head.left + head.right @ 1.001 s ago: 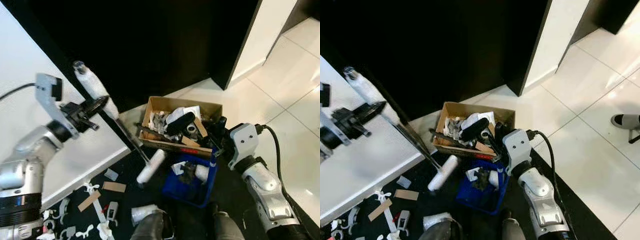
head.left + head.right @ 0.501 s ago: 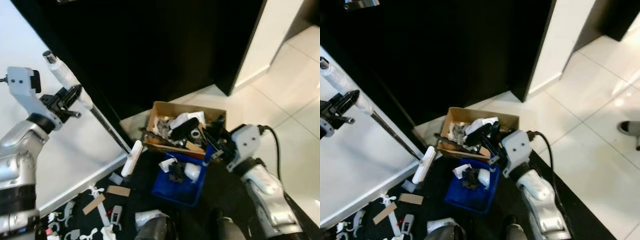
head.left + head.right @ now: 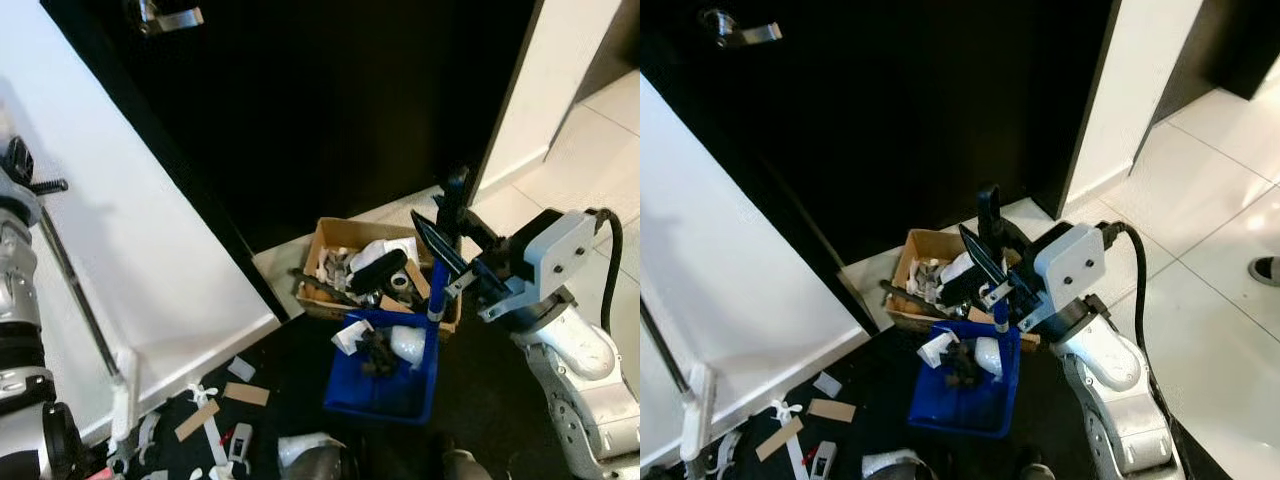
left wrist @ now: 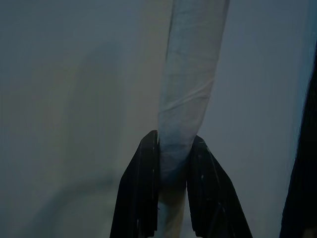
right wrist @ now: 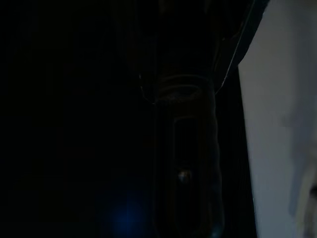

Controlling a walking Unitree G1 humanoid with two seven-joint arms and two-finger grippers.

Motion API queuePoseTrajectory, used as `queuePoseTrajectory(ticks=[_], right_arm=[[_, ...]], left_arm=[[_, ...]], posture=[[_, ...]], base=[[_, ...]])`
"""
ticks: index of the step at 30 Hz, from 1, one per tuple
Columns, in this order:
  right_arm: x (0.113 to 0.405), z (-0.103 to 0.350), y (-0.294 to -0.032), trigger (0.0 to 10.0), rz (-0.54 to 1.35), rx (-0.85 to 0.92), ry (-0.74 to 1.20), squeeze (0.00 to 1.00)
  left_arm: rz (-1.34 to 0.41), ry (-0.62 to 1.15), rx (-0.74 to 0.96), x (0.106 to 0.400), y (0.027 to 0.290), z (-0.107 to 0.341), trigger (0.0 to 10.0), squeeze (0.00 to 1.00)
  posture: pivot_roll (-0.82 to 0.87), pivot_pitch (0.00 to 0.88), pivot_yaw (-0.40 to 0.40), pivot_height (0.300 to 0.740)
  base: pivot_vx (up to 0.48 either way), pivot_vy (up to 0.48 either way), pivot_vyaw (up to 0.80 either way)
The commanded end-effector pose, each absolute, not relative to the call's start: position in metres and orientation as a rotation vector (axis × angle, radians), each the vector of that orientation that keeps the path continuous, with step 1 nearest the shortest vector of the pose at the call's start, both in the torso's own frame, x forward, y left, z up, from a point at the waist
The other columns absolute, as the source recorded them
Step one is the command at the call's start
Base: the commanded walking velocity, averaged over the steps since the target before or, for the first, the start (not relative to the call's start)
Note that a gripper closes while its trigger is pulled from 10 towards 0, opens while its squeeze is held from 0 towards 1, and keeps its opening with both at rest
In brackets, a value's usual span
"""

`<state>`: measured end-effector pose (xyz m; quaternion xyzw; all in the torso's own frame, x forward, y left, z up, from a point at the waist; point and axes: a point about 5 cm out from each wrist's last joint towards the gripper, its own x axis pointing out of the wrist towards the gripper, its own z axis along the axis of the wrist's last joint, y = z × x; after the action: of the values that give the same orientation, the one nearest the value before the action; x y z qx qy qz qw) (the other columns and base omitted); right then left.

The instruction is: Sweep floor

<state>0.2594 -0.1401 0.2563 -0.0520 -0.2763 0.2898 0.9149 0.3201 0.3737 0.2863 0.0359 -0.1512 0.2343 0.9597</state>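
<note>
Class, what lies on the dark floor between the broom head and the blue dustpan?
Scattered litter: cardboard strips and white scraps lie between the broom head and blue dustpan, in both eye views.

The left gripper (image 4: 172, 196) has swung the broom (image 3: 80, 300) leftward; the right gripper (image 3: 447, 262) has reached the dustpan's handle.

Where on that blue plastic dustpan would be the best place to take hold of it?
Probably by its long upright handle, from the side. The blue plastic dustpan sits low on the dark floor and is full of scraps, so its rim offers little. The handle rises clear above the open cardboard box. The right gripper is already at it, about midway up.
</note>
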Motion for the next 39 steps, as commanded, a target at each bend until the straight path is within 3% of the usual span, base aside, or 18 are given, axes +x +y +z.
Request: queuePoseTrajectory(ticks=[1,8,18,25,30,39], right_arm=[[0.25,0.279,-0.142,10.0,0.59,-0.047,-0.664,0.0],[0.258,0.313,-0.163,10.0,0.446,-0.016,-0.785,0.0],[0.282,0.332,-0.176,10.0,0.376,-0.227,-0.822,0.0],[0.308,0.321,-0.176,10.0,0.346,-0.421,-0.804,0.0],[0.319,0.314,-0.174,10.0,0.351,-0.487,-0.792,0.0],[0.341,0.307,-0.161,10.0,0.437,-0.762,-0.815,0.0]], left_arm=[[0.509,-0.338,0.109,0.316,0.381,0.291,10.0,0.0],[0.443,-0.267,0.103,0.324,0.369,0.27,10.0,0.0],[0.357,-0.202,0.069,0.325,0.35,0.237,10.0,0.0],[0.243,-0.155,0.048,0.318,0.32,0.209,10.0,0.0],[0.228,-0.141,0.044,0.311,0.312,0.199,10.0,0.0],[0.218,-0.109,0.03,0.296,0.295,0.18,10.0,0.0]], posture=[[-0.02,0.182,0.183,0.74],[-0.01,0.184,0.19,0.74],[0.0,0.179,0.171,0.74],[0.02,0.18,0.143,0.74],[0.02,0.178,0.131,0.74],[0.02,0.177,0.082,0.74]], base=[[0.0,0.0,0.0],[0.0,0.0,0.0],[0.0,0.0,0.0],[0.0,0.0,0.0],[0.0,0.0,0.0],[0.0,0.0,0.0]])
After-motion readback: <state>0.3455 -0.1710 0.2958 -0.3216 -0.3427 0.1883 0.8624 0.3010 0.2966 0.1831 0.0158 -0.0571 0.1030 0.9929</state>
